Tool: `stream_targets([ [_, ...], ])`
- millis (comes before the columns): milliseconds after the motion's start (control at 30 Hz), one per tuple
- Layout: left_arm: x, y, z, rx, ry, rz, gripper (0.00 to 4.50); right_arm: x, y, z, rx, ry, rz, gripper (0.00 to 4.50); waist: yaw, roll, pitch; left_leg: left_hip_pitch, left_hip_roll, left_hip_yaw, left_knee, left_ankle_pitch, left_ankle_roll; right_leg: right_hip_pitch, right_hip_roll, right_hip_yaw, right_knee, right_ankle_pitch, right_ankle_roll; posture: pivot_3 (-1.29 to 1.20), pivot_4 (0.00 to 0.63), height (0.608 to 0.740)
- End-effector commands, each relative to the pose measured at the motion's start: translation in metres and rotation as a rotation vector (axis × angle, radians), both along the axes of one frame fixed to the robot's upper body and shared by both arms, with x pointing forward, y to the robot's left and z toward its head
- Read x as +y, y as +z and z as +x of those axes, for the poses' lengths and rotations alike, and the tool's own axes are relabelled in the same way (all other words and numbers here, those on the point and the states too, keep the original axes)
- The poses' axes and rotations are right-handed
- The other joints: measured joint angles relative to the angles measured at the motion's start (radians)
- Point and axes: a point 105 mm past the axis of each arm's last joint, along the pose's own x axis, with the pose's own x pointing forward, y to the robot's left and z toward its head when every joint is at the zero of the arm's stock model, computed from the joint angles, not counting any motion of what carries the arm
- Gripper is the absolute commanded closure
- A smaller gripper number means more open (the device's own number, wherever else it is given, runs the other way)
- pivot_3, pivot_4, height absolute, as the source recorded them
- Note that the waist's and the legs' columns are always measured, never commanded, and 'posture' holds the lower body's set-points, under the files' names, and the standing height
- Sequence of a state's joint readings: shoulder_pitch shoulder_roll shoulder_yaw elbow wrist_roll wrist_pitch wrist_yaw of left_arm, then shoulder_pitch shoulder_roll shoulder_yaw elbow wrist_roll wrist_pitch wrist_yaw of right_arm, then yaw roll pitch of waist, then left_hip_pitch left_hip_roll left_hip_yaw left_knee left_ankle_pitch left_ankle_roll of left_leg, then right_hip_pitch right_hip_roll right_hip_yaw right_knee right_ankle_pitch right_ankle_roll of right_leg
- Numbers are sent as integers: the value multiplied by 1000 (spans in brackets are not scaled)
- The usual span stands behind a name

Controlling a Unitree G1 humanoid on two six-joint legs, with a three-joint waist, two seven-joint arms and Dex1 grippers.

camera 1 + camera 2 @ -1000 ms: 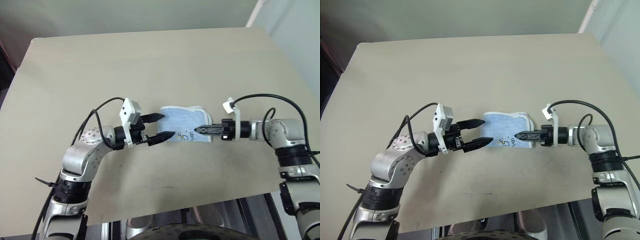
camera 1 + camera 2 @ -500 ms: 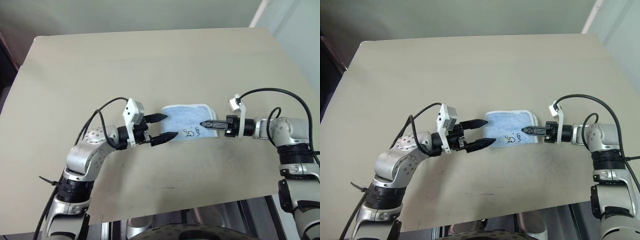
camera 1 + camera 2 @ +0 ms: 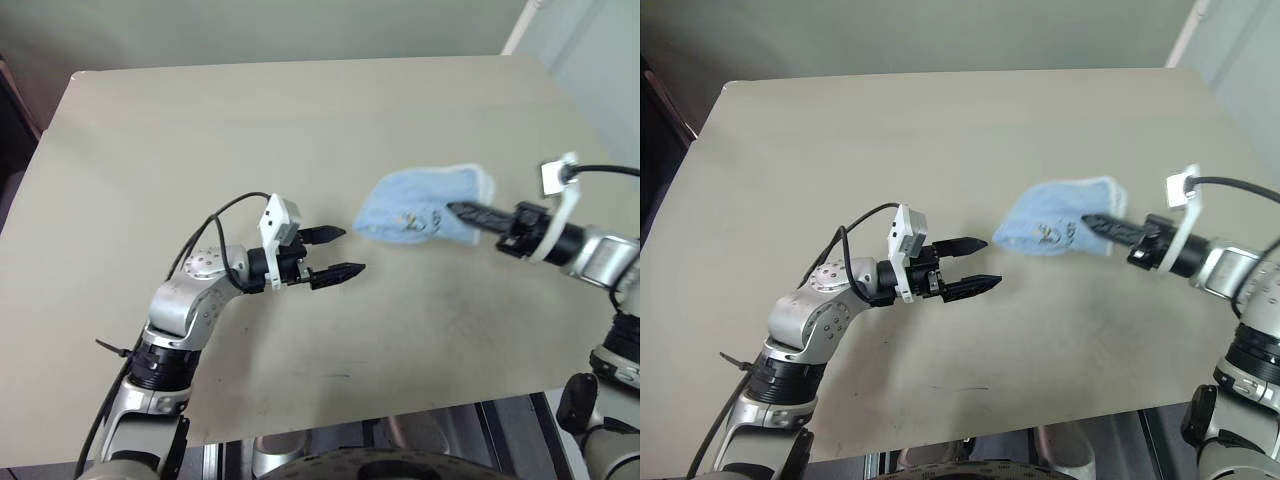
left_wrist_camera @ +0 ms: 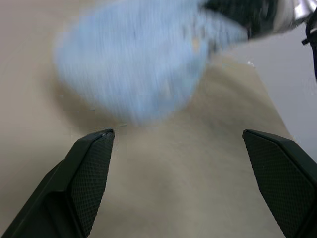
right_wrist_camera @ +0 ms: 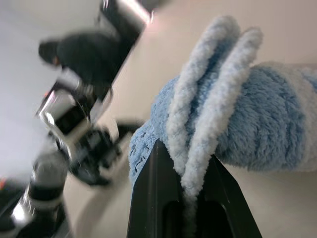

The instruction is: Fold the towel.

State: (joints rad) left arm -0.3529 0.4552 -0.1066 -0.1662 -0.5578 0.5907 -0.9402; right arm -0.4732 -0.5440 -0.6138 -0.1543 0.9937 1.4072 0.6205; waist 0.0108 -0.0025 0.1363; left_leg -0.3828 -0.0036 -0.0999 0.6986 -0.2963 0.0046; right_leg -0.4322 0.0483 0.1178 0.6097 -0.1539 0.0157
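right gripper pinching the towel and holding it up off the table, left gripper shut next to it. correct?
Not quite. The left gripper is open, not shut: the left wrist view shows its two fingers spread wide with nothing between them. The rest holds: the right gripper pinches the towel and holds it clear of the table.

Head views: I read soft, even room light, moderately bright, with no glare on the desk (image 3: 300, 130). Shadows are faint; a diffuse one lies on the desk under the towel (image 3: 420, 207). The far left corner of both views falls dark. The towel and right pincer (image 3: 462, 211) show slight motion smear. Left wrist view: towel (image 4: 133, 59) heavily blurred, while the left pincer fingers (image 4: 84, 178) stay crisp. Right wrist view: terry pile sharp up close, left arm (image 5: 74, 124) behind smeared and washed out.
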Motion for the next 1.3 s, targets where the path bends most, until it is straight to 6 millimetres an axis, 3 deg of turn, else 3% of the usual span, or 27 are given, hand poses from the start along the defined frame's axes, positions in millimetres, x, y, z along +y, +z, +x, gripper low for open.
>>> stream_targets([
  [33, -8, 8, 0, -43, -47, -14, 0, -39, 25, -2, -105, -253, 43, 4478, 1, 0, 0, 0, 0, 0, 0, -1, 1, 0, 0, 0, 0, 0, 0, 0, 150, 740],
  [200, -18, 8, 5, -42, -89, -22, 0, -90, 16, -3, -97, -621, 97, 4478, 1, 0, 0, 0, 0, 0, 0, -2, 4, 0, 0, 0, 0, -1, 1, 0, 150, 740],
  [433, -29, 8, 10, -51, -119, -35, 0, -144, 0, 4, -77, -1019, 240, 4478, -2, 2, 1, 0, 0, 0, 0, -5, 8, -1, -1, 1, 0, 5, 11, 0, 150, 740],
  [533, -32, 8, 12, -59, -121, -37, 0, -173, -21, 6, -12, -1177, 297, 4478, -2, 3, 0, 0, 0, 0, -1, -5, 9, -1, -1, 2, 0, 5, 13, 0, 150, 740],
  [667, -32, 8, 12, -70, -112, -38, 0, -182, -50, 8, 59, -1226, 267, 4478, 0, 4, 0, -1, 1, 0, -1, -6, 10, -1, -1, 2, 0, 3, 14, 0, 150, 740],
  [767, -31, 7, 11, -72, -100, -37, 0, -185, -85, 6, 158, -1255, 187, 4478, 1, 4, 0, -1, 1, 0, -1, -6, 10, -1, -1, 1, 0, 2, 15, 0, 150, 740],
  [933, -29, 5, 9, -65, -81, -42, 0, -189, -93, 0, 174, -1242, 183, 4478, 1, 6, -1, -1, 1, 2, -1, -7, 10, 0, -2, 2, -2, 1, 16, 0, 150, 740],
  [1033, -27, 2, 8, -59, -70, -43, 0, -193, -88, -3, 160, -1225, 184, 3682, 2, 7, -1, -1, 1, 2, -1, -7, 10, 0, -2, 2, -2, 0, 16, 0, 150, 740],
  [1200, -27, 0, 6, -55, -66, -45, 0, -198, -85, -6, 156, -1215, 187, 1863, 2, 7, -1, -1, 0, 3, -1, -7, 10, 0, -2, 3, -1, -1, 15, 0, 150, 740],
  [1300, -27, 1, 6, -48, -61, -51, 0, -203, -72, -11, 138, -1211, 197, 941, 3, 7, 0, -1, 1, 3, -1, -7, 10, 0, -2, 3, -1, -1, 15, 0, 150, 740],
])
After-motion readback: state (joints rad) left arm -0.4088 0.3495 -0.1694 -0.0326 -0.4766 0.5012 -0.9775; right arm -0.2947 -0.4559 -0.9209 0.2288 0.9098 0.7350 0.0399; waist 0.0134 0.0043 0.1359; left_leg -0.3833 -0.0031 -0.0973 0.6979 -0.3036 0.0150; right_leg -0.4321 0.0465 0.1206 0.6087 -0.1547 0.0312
